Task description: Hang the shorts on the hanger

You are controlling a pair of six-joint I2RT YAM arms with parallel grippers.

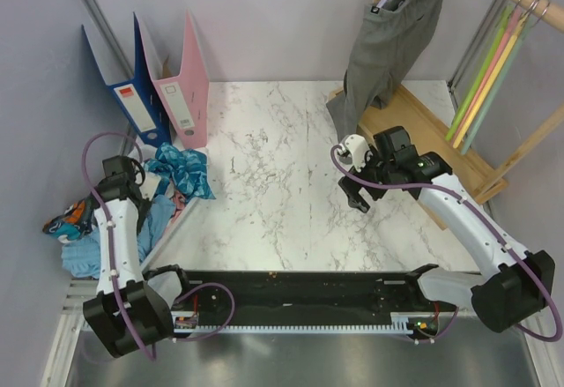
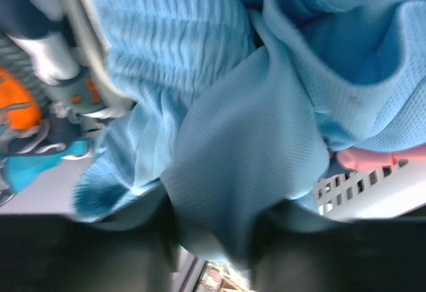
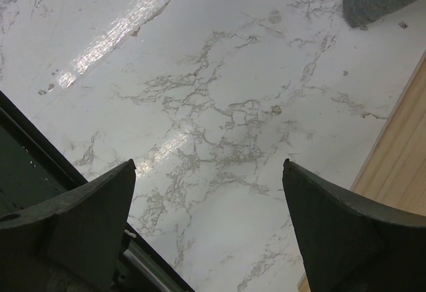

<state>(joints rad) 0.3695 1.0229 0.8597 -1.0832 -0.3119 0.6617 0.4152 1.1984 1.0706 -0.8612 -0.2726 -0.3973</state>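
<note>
The light blue shorts [image 1: 157, 218] lie bunched in a pile of clothes at the table's left edge, and they fill the left wrist view [image 2: 233, 139]. My left gripper [image 1: 144, 198] reaches down into this pile. A fold of the blue fabric sits between its dark fingers [image 2: 140, 252], which are closing on it. The lime yellow-green hanger [image 1: 478, 85] hangs on the wooden rail at the far right, among other hangers. My right gripper [image 1: 359, 198] is open and empty above the marble table [image 3: 200, 106], right of centre.
Patterned clothes [image 1: 182, 172] lie beside the shorts, with a white basket wall [image 2: 363, 185] below them. Blue [image 1: 123, 96] and pink [image 1: 183, 87] binders stand at the back left. A grey garment [image 1: 392, 34] hangs on the wooden rack [image 1: 441, 131], next to pink and orange-yellow hangers [image 1: 495, 74].
</note>
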